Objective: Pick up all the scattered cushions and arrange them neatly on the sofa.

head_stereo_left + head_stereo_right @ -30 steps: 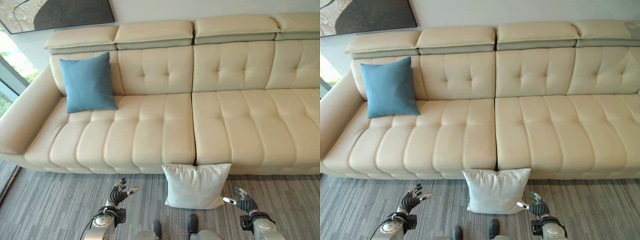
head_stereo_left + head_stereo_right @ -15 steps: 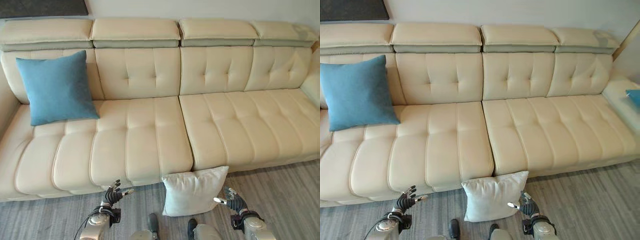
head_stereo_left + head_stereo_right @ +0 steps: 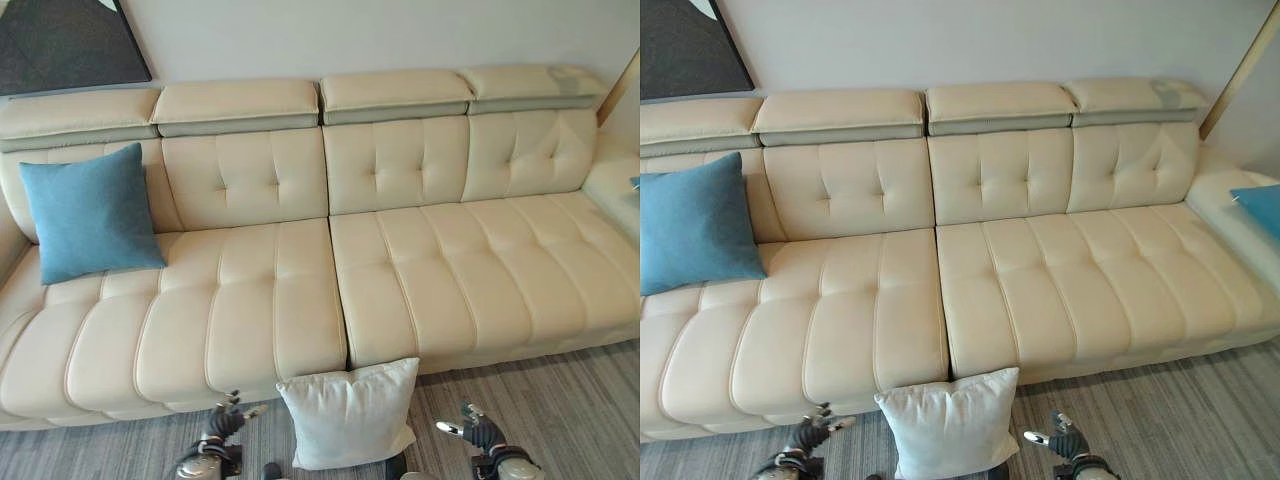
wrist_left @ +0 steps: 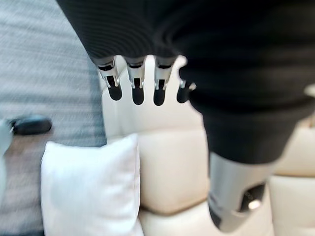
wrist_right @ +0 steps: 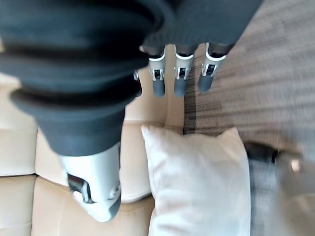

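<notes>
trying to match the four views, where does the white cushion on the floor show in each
Left eye: white cushion bottom centre, leaning on the sofa front.
Right eye: bottom, left of centre.
Left wrist: beyond the fingers.
Right wrist: beyond the fingers.
Shared landmark: the sofa's front edge.

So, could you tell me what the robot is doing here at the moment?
It is tidying cushions onto the sofa. A white cushion stands on the floor, leaning against the sofa's front edge, with the left hand and right hand open on either side of it, neither touching it. One blue cushion already leans on the sofa's backrest, and another blue cushion shows at the far right end.
</notes>
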